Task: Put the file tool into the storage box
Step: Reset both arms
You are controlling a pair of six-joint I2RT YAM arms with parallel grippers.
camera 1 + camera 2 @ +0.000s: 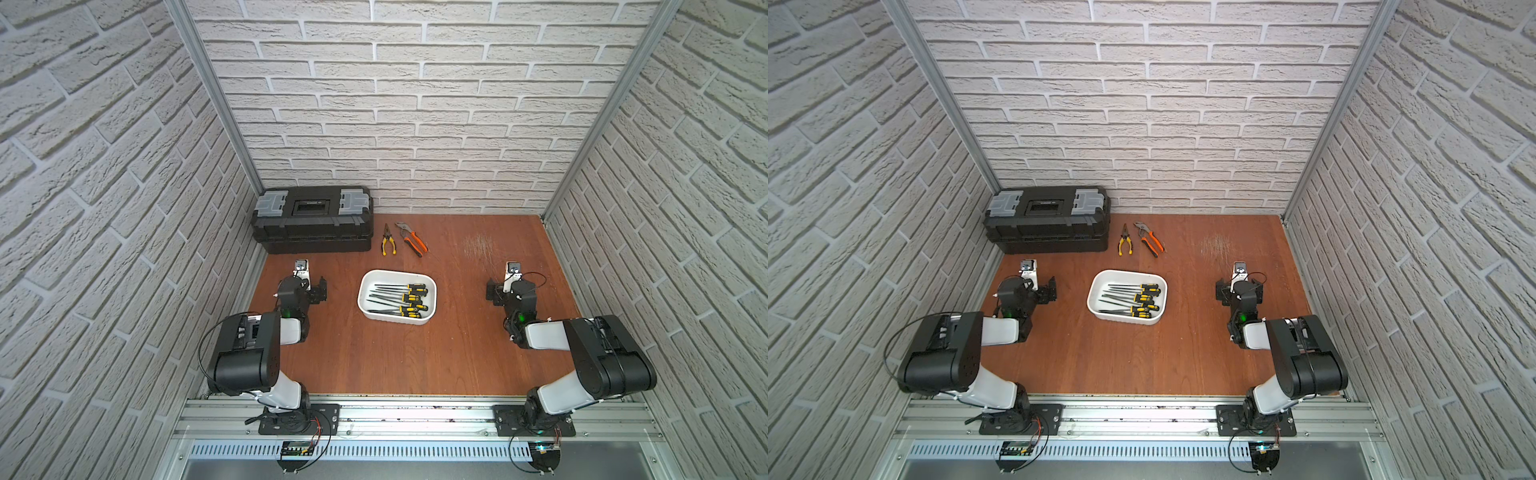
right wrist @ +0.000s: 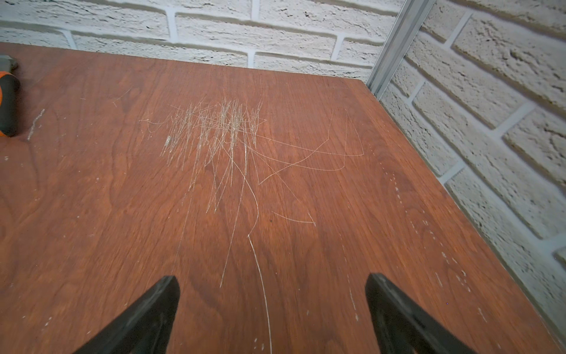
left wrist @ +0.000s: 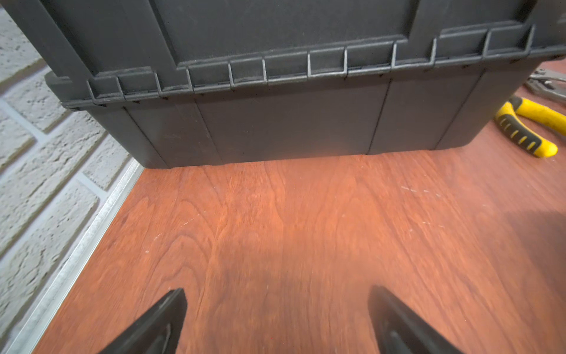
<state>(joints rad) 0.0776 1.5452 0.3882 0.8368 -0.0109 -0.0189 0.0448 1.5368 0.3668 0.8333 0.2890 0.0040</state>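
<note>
**Files in box, both grippers empty**

Nearest you, by the rail, the left arm and right arm sit folded low at either side of the desk. Your left gripper has its jaws spread wide with nothing between them and bare wood below. Your right gripper is likewise wide and empty, pointed at a patch of scratches. My reading is that this is a parked pose, with each arm well apart from the box so the middle is free.

Between the arms, mid-desk, the box stands flat. The files lie inside it, black-and-yellow handles toward the right arm's side, some overlapping. I find no file on the desk outside it, so I judge the task done or nearly so. Check before you log it.

Beyond the box, yellow pliers and orange pliers lie side by side. They are clear of the box and just beside the toolbox. The toolbox has its lid down and sits in the far corner against the wall.

Not resolved:
- The exact file count and blade shapes, since the files overlap and are too small.
- The box itself, which neither wrist view shows.
- The toolbox top, which the left wrist view cuts off.
- The orange pliers in the right wrist view, where only a sliver of handle shows at the edge.
</note>
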